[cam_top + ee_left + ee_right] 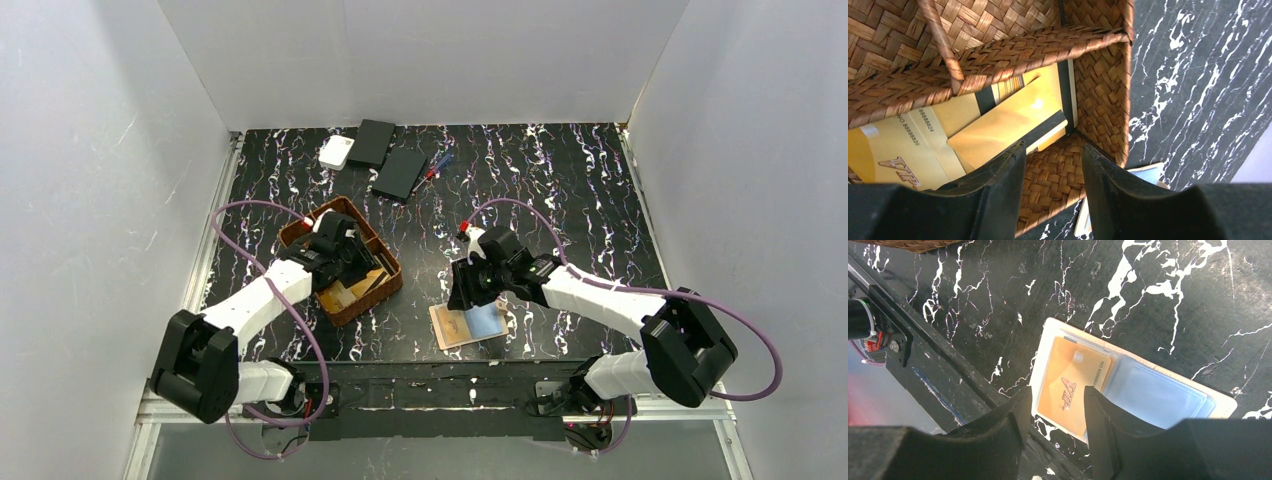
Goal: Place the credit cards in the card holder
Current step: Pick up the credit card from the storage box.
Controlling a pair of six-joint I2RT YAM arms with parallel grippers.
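The tan card holder [468,325] lies open on the table near the front, with clear pockets showing in the right wrist view [1153,392]. An orange-gold card [1073,382] sits in its left pocket. My right gripper [1054,400] is open and empty just above the holder's left half; it also shows in the top view [466,290]. Several gold credit cards [998,125] lie in the near compartment of the brown woven tray [345,260]. My left gripper [1053,152] is open and empty above the tray's near compartment, close to those cards; it shows over the tray in the top view [345,262].
Two flat black boxes [372,142] [400,172], a white square box [336,152] and pens [435,165] lie at the back of the marbled table. The tray's woven dividers [1013,50] stand between compartments. The black front rail [908,355] runs close to the holder.
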